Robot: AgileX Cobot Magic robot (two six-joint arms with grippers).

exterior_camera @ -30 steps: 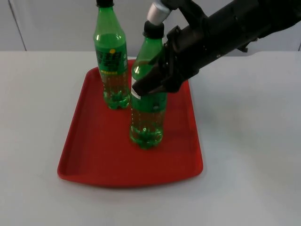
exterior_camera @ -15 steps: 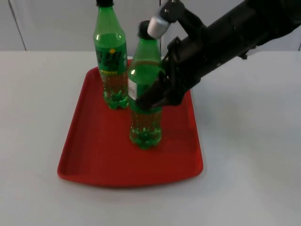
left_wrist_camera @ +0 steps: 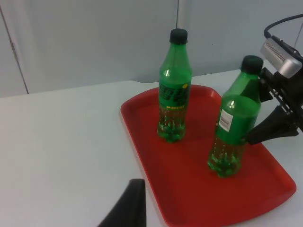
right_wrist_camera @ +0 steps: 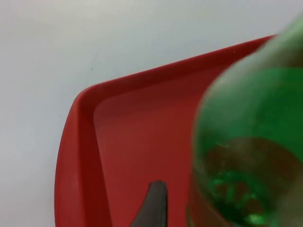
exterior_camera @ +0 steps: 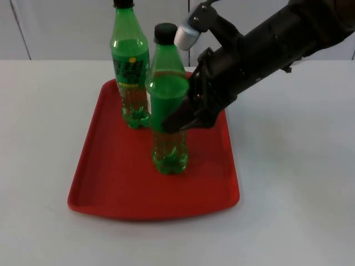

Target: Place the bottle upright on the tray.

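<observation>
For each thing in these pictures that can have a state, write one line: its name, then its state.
Near green plastic bottle with black cap: capped, base on the tray, upright, being let go at mid-body.
Far green plastic bottle with black cap: capped, upright on the tray, untouched.
Red plastic tray: flat on the table, carrying both bottles.
Right gripper: opening around the near bottle.
Left gripper: waiting above the table beside the tray.

rear bottle (exterior_camera: 131,72) cap cut off, right hand (exterior_camera: 176,117) grip visible beside front bottle (exterior_camera: 167,108)

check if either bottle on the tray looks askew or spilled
Nothing spilled. The front bottle, being let go by the right pincer, stands upright on the red tray; the rear bottle stands upright.
</observation>
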